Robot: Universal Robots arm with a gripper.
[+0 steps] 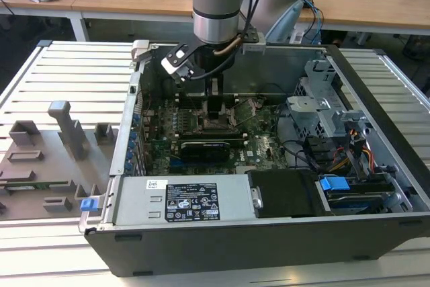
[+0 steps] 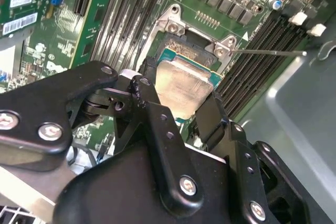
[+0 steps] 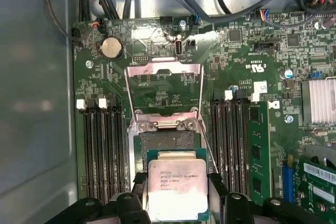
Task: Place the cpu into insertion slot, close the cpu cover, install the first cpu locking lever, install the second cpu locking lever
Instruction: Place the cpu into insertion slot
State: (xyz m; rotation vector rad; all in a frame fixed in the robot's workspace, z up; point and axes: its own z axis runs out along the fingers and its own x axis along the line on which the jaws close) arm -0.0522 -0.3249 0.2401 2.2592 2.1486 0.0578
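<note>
My gripper [image 1: 213, 107] hangs inside the open computer case over the motherboard. In both wrist views its black fingers [image 3: 137, 184] sit on two opposite sides of the cpu [image 3: 176, 188], a square chip with a pale metal top [image 2: 184, 85], and are shut on it. The cpu hovers at one edge of the insertion slot [image 3: 168, 141], whose dark contact field shows just beyond it. The cpu cover [image 3: 164, 90], a silvery frame with a cut-out centre, stands swung open past the slot's hinge. A thin wire locking lever [image 2: 273, 53] sticks out sideways from the slot's corner.
Rows of memory slots [image 3: 102, 145] flank the socket on both sides. A long black expansion card [image 1: 211, 147] lies in front of it, a power supply [image 1: 181, 199] nearer still. Drive cage [image 1: 322, 109] and cables fill the exterior view's right. A grey fixture board [image 1: 47, 159] lies outside the case.
</note>
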